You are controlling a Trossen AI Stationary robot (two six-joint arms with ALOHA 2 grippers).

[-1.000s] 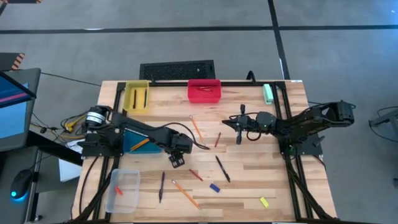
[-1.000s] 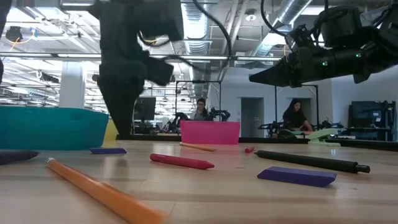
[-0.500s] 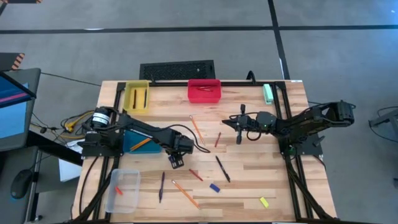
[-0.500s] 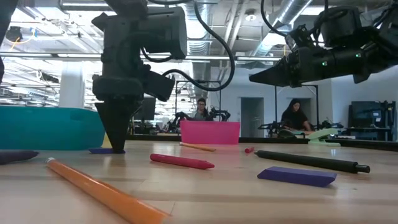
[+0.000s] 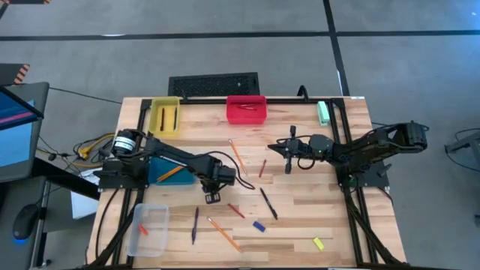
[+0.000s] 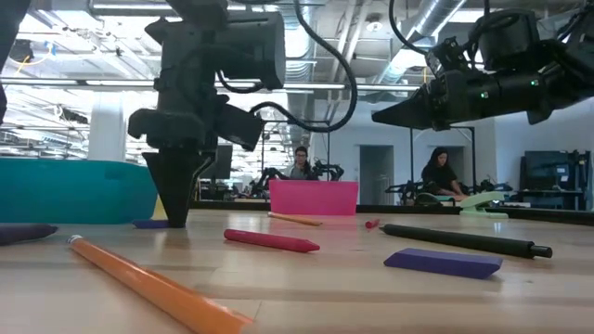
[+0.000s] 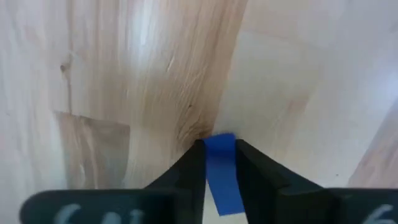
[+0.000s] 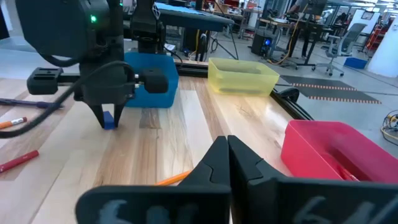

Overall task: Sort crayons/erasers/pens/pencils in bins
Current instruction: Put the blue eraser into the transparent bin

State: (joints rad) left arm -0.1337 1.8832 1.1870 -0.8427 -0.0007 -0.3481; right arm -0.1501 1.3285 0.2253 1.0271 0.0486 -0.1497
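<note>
A small blue eraser (image 7: 221,171) lies on the wooden table just right of the teal bin (image 5: 159,171). My left gripper (image 5: 213,197) stands over it, fingers pointing down and shut on it; the right wrist view shows the eraser (image 8: 109,122) between the fingertips. My right gripper (image 5: 287,155) hovers shut and empty over the table's middle right. The yellow bin (image 5: 165,116) and red bin (image 5: 247,109) stand at the far edge, and the clear bin (image 5: 148,229) sits near left. My left gripper pinches the blue eraser by its two long sides (image 7: 219,163) between its two fingers. The fingers come from above, pointing down. One end of the eraser (image 7: 220,140) sticks out past the fingertips. The eraser lies flat on the table.
Loose on the table: orange pencils (image 5: 235,152) (image 5: 223,232), red crayons (image 5: 262,167) (image 5: 236,211), dark pens (image 5: 268,203) (image 5: 195,224), another blue eraser (image 5: 259,226) and a yellow eraser (image 5: 318,243). A green block (image 5: 323,112) lies far right, and a black mat lies on the floor beyond the far edge.
My left gripper has come down until its fingertips reach the table around the blue eraser, and its fingers have shut on it. The eraser stays on the table.
</note>
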